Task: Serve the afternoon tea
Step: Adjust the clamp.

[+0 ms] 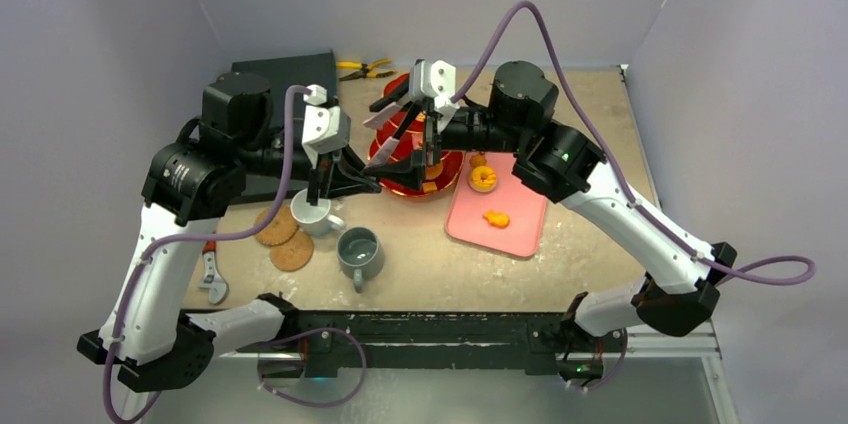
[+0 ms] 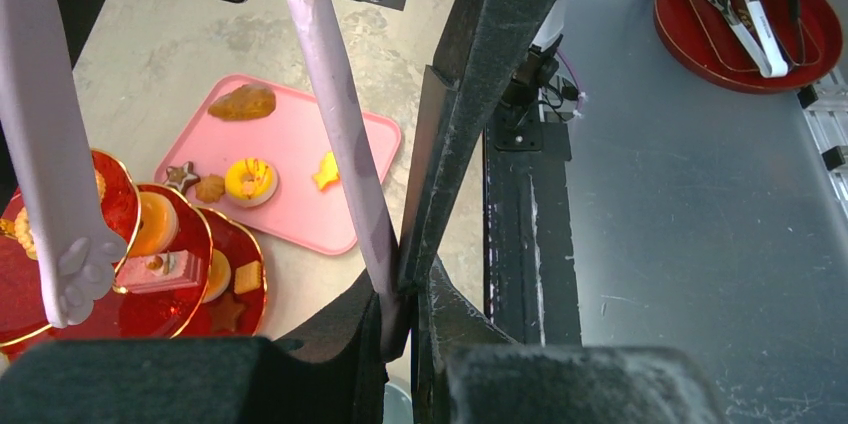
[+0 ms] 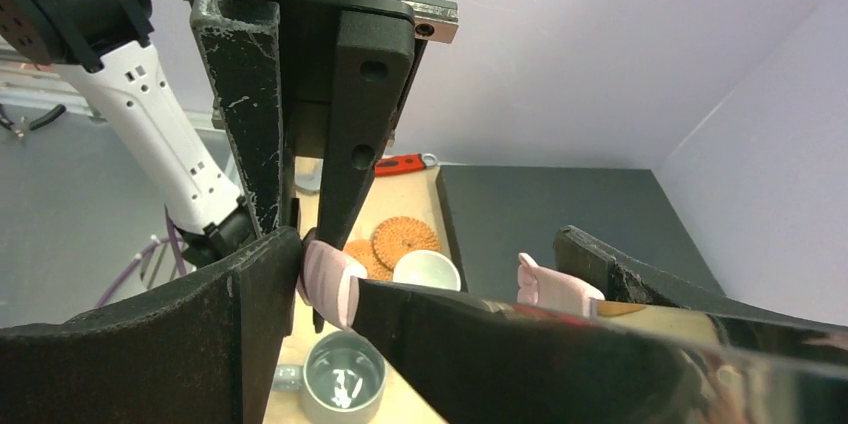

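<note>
The red three-tier stand [image 1: 445, 169] with pastries on its tiers stands mid-table and shows in the left wrist view [image 2: 190, 294]. My right gripper [image 1: 405, 129] hovers over it, its jaws wide open at metal tongs [image 1: 385, 116] with pink paw tips [image 3: 330, 284]. My left gripper [image 2: 405, 289] is shut on one pink tong arm [image 2: 340, 114]. A doughnut [image 1: 483, 178] and an orange biscuit [image 1: 496, 219] lie on the pink tray [image 1: 510, 234]. The white mug [image 1: 312, 212] and grey mug [image 1: 360, 252] stand beside two round biscuits [image 1: 275, 227].
Yellow-handled pliers [image 1: 365, 69] and a dark slab [image 1: 285, 74] lie at the back. A red-handled wrench [image 1: 212, 279] lies at the left front. A red tray of utensils [image 2: 750, 14] sits off the table on the grey surface.
</note>
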`<state>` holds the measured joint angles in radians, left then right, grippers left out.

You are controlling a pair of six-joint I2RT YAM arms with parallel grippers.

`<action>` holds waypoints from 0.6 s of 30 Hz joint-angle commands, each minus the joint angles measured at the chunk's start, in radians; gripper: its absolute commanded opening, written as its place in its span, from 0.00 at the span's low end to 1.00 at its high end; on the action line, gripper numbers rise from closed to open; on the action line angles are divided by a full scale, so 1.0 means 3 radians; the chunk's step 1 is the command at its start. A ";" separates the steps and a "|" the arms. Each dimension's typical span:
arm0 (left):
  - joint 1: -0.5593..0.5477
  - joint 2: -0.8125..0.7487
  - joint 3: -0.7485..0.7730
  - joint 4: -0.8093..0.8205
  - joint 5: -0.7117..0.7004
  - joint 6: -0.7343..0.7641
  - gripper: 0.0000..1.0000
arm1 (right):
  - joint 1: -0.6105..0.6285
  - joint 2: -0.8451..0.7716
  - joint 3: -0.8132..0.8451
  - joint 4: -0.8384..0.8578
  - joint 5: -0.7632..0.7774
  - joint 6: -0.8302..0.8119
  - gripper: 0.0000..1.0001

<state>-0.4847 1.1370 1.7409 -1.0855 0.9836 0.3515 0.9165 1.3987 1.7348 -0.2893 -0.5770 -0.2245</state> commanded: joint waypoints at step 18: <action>-0.0017 -0.0096 0.0011 0.0372 0.0049 0.0137 0.00 | -0.0063 -0.0045 -0.0019 -0.0060 0.0541 0.0230 0.99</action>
<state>-0.4847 1.1374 1.7363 -1.0546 0.9524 0.3599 0.9081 1.3880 1.7020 -0.2516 -0.5186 -0.1463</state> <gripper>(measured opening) 0.078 0.987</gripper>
